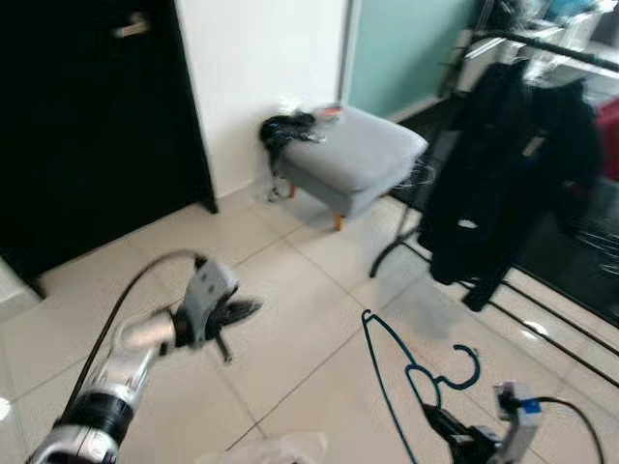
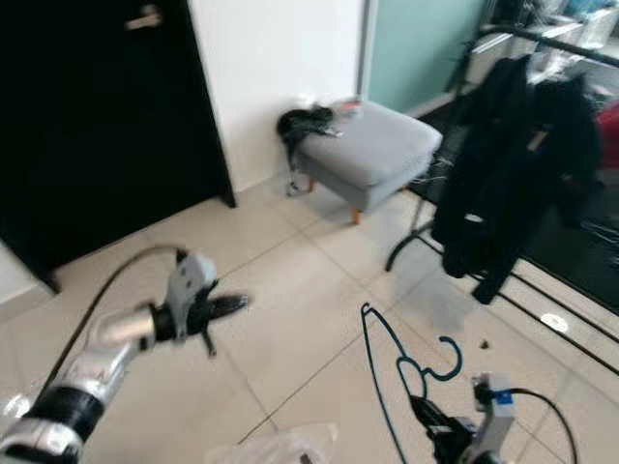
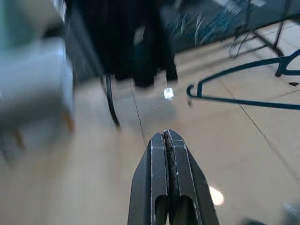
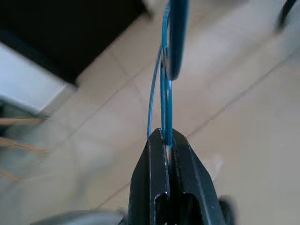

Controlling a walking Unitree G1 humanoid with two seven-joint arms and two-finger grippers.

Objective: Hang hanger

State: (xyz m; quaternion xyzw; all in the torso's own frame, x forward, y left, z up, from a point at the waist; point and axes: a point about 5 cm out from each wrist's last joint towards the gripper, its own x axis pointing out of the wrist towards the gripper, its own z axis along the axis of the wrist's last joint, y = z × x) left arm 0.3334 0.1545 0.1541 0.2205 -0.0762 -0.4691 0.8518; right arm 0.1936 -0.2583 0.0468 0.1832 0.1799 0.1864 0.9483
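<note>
Just above our right gripper (image 1: pixel 437 418), clamped on its wire, the blue hanger (image 1: pixel 389 372) stands upright, hook (image 1: pixel 462 368) free for the clothes rail (image 1: pixel 542 46) well ahead. Our left gripper (image 1: pixel 242 309), pressed closed and empty, hovers aside over the floor (image 1: pixel 290 290).

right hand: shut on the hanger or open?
Shut on the hanger. In the right wrist view the right hand has both fingers pressed against the blue wire, which runs out from between them.
</note>
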